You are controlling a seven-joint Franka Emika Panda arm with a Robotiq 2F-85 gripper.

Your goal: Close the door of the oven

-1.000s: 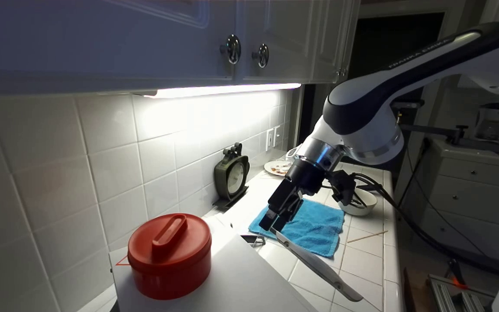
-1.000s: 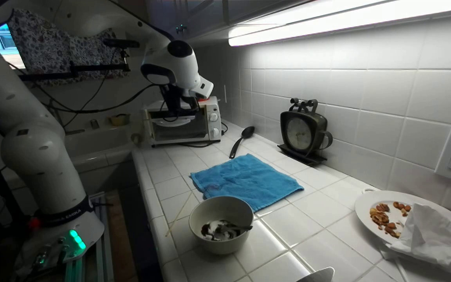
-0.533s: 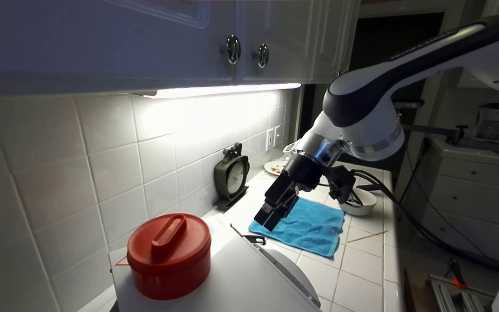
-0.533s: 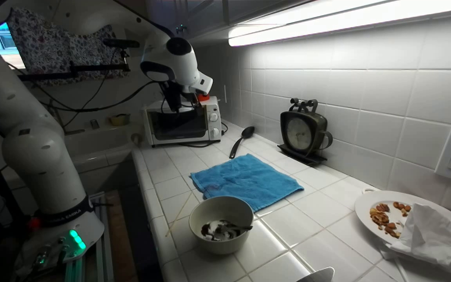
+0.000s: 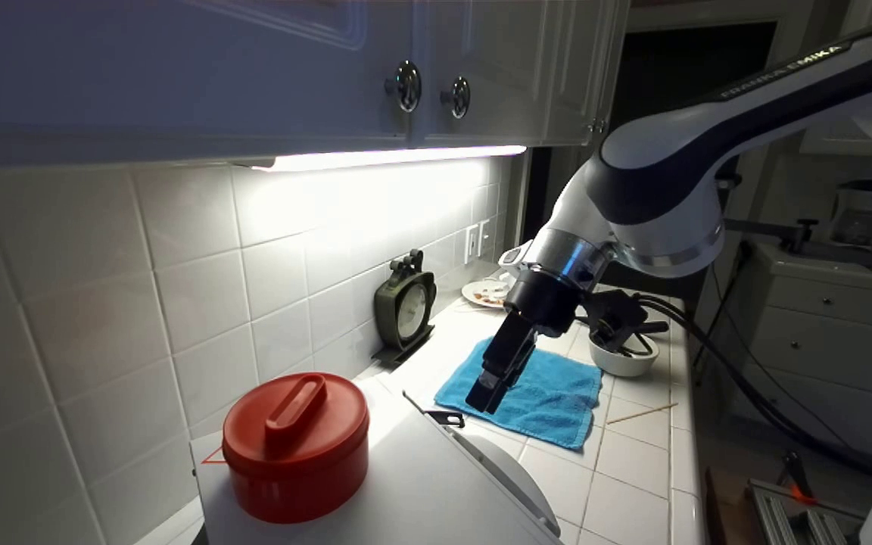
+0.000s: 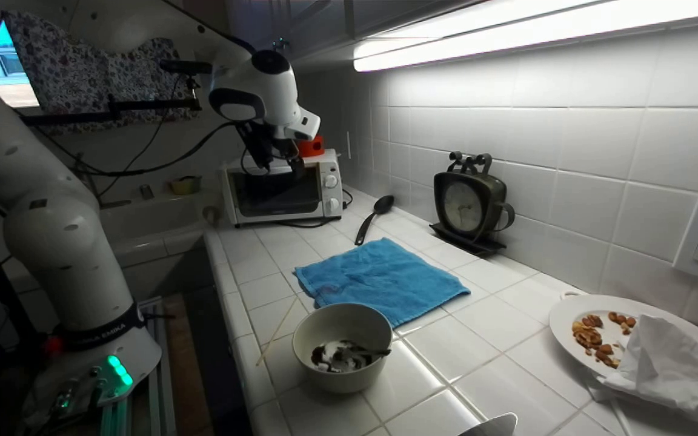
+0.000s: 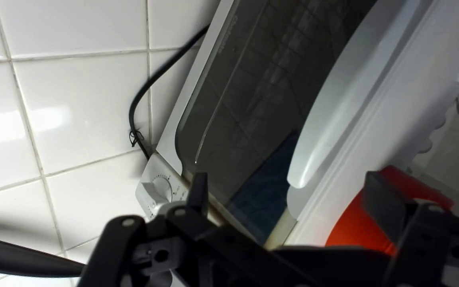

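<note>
The white toaster oven point(image 6: 332, 163) stands on the tiled counter; its top shows in an exterior view point(image 5: 413, 492). Its dark glass door point(image 7: 245, 99) is upright against the oven's front, with the white curved handle point(image 7: 333, 107) along its upper edge. The handle also shows in an exterior view point(image 5: 512, 473). My gripper point(image 7: 287, 189) is open and empty, its fingers wide apart. In an exterior view the gripper point(image 5: 484, 397) hangs in front of and above the door, apart from it. The arm and gripper hide part of the door in an exterior view point(image 6: 282, 197).
A red lidded pot point(image 5: 296, 454) stands on the oven. On the counter are a blue towel point(image 6: 379, 281), a black spoon point(image 6: 376, 218), a clock point(image 6: 470, 200), a bowl point(image 6: 343, 318), a thin stick point(image 6: 277, 330) and a plate of nuts point(image 6: 567, 309). Cabinets hang above.
The door was tilted outward a second ago and swung up against the oven by half a second ago. My gripper has since moved back, away from the oven.
</note>
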